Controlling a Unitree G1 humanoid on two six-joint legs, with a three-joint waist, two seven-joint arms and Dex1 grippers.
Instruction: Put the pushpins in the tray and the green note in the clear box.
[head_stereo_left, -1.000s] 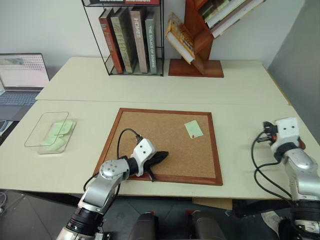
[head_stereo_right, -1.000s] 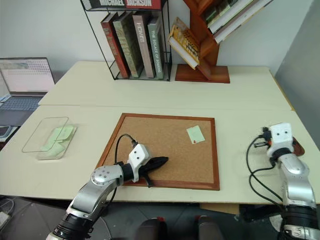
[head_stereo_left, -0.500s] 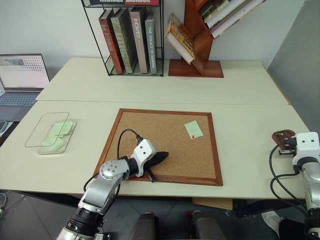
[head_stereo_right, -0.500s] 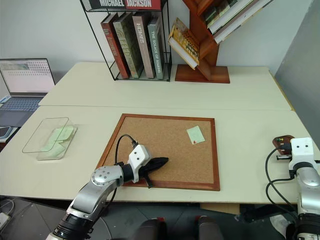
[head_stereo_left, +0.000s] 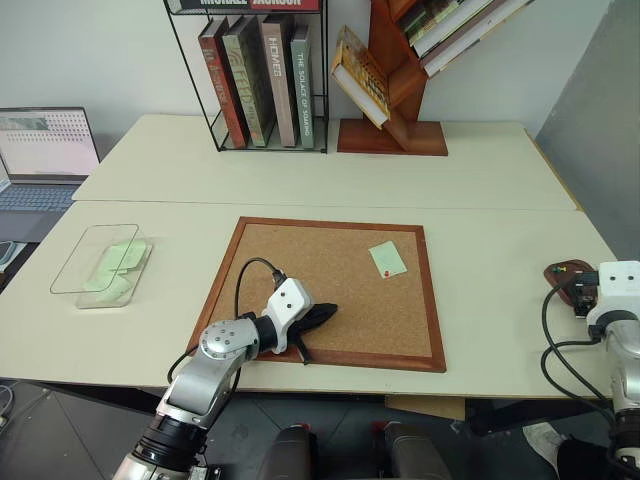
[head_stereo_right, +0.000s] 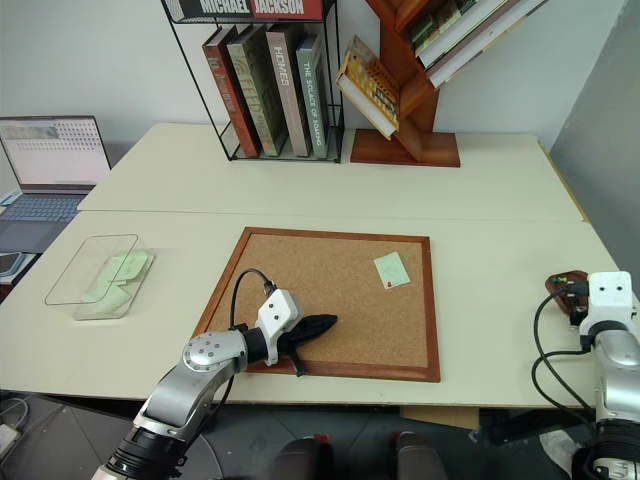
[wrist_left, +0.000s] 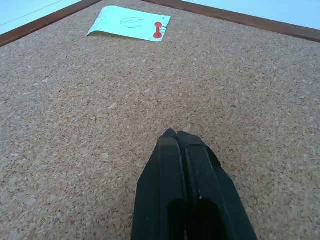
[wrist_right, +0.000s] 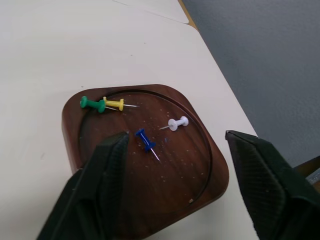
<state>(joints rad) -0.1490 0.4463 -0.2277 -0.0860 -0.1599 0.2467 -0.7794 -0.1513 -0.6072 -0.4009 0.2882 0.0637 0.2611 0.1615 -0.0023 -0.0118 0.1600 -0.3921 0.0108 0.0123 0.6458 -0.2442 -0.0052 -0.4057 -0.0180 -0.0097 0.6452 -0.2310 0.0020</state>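
cream tabletop runs under a corkboard (head_stereo_left: 335, 290) at centre. my right pincer (wrist_right: 172, 165) stands wide over the tray (wrist_right: 200, 175) at the right edge, four pushpins (wrist_right: 146, 141) lying inside between its fingers. my left pincer (wrist_left: 180, 145) rests shut on the cork, the green note (head_stereo_left: 387, 259) pinned far right of it. the clear box (head_stereo_left: 100, 265) sits far left.

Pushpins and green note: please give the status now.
Left hand shut, empty, over corkboard. Right hand open above tray; four pushpins inside. Green note pinned by red pushpin. Nothing in the way.
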